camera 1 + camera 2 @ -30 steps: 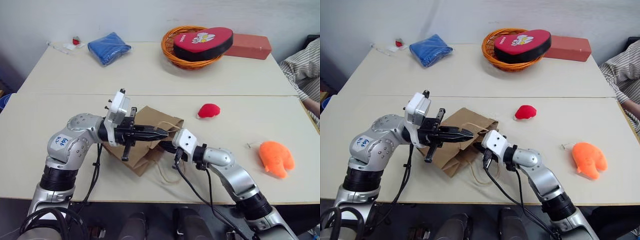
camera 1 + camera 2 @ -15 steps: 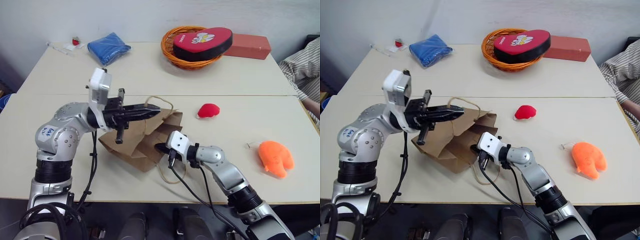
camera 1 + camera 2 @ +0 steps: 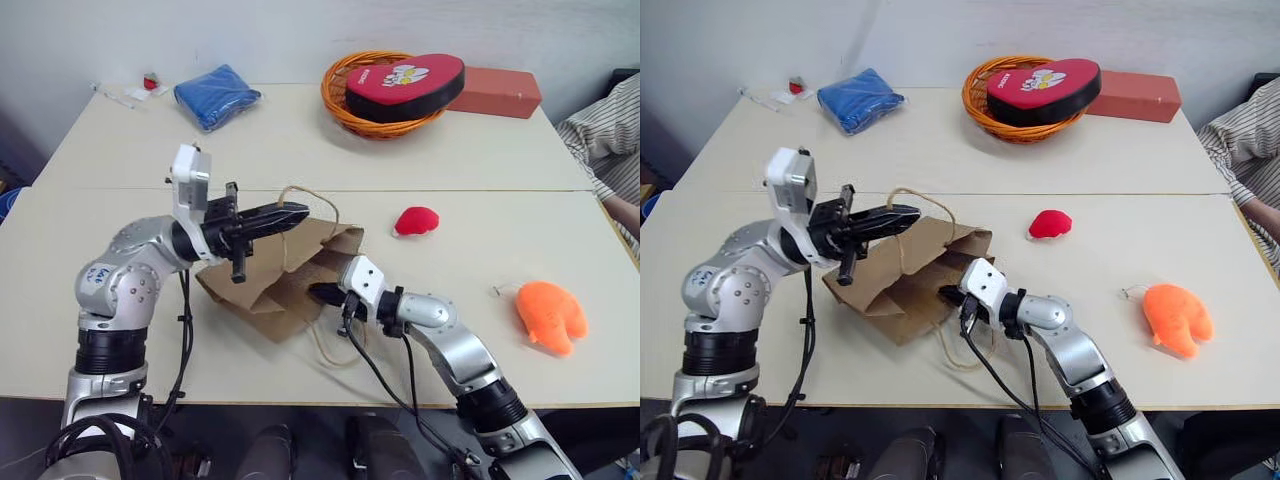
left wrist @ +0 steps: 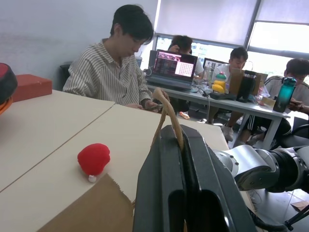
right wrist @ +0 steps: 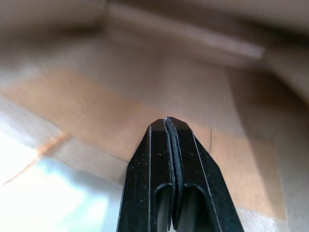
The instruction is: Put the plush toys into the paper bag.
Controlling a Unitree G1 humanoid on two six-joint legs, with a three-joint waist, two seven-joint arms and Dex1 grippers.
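Our left gripper pinches paper bag handle, lifted mid-table | right gripper fingers together inside bag mouth | red toy, orange toy lie apart on open table | basket far.

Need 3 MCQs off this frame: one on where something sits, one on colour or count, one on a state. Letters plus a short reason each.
1. Where is the heart-shaped cushion?
A. in the wicker basket
B. inside the paper bag
C. on the blue cloth

2. How many plush toys lie out on the table?
A. none
B. one
C. two

3. What do the left gripper fingers hold?
A. the red toy
B. a twine handle of the bag
C. nothing

Key:
1 A, the cushion rests across the basket rim.
2 C, the red toy and the orange toy both lie outside the bag.
3 B, the left wrist view shows twine pinched between the shut fingers.
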